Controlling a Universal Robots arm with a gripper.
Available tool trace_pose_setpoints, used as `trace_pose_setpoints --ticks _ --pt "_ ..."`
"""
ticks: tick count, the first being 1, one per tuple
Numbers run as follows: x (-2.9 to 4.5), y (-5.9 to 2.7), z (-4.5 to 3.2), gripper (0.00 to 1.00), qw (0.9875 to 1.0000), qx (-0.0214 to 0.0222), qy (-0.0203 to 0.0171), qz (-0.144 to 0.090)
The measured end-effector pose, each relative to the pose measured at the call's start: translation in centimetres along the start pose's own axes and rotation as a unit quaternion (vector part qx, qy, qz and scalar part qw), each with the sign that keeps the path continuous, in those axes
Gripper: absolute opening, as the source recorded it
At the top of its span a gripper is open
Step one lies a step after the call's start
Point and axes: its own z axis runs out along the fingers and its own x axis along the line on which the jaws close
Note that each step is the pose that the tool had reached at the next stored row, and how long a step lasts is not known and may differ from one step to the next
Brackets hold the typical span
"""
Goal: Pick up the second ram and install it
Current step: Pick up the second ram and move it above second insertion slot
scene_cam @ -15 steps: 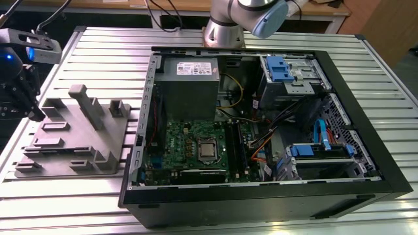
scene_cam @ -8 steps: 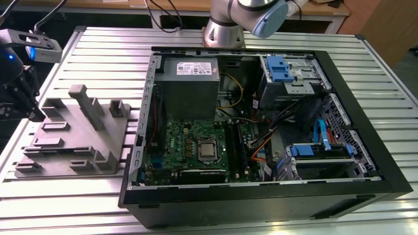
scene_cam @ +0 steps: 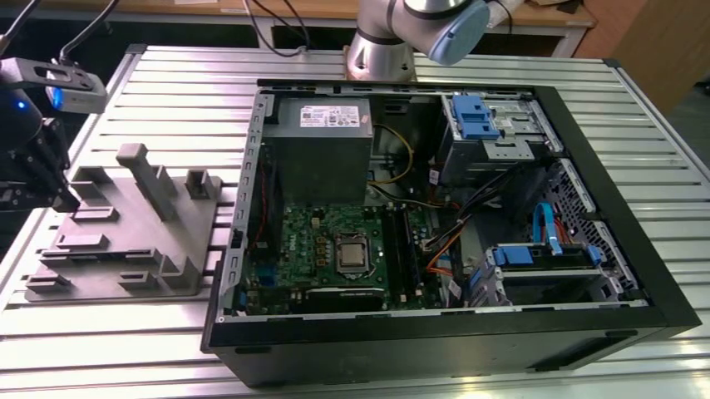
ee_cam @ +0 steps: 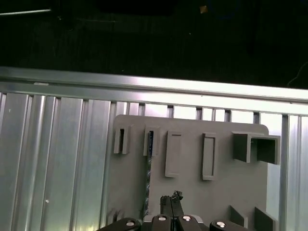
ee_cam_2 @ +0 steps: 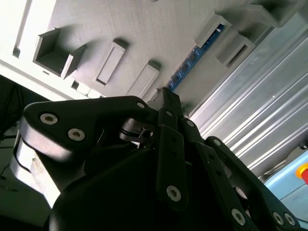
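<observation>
Hovering at the exterior view's left, the pincer (scene_cam: 65, 199) hung over the grey holder (scene_cam: 133, 241) on the desk (scene_cam: 189, 83), well apart from the open computer case (scene_cam: 621, 249); in the second wrist view its fingers (ee_cam_2: 169, 144) were pressed together on nothing, pointing toward the second ram (ee_cam_2: 192, 60), standing on edge in a slot (ee_cam_2: 209, 26). In the first wrist view that slot propped the second ram (ee_cam: 149, 144) upright beside the clenched pincer (ee_cam: 172, 201), presumably for an easy grip.

The thin second ram (ee_cam: 148, 175) stands edgewise in the grey holder (ee_cam: 226, 183).
</observation>
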Motion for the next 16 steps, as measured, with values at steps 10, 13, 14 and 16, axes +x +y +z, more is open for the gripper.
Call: trace_pose_setpoints --ticks 10,13,14,16 --pt "0.53 -0.02 1.45 0.1 1.0 0.0039 0.0003 0.0" --pt "0.74 -0.02 1.75 0.1 1.0 0.0054 0.0003 0.0" --pt "0.79 -0.02 1.87 0.1 1.0 0.0061 0.0003 0.0" --pt "0.9 -0.01 2.11 0.1 1.0 0.0072 0.0004 0.0"
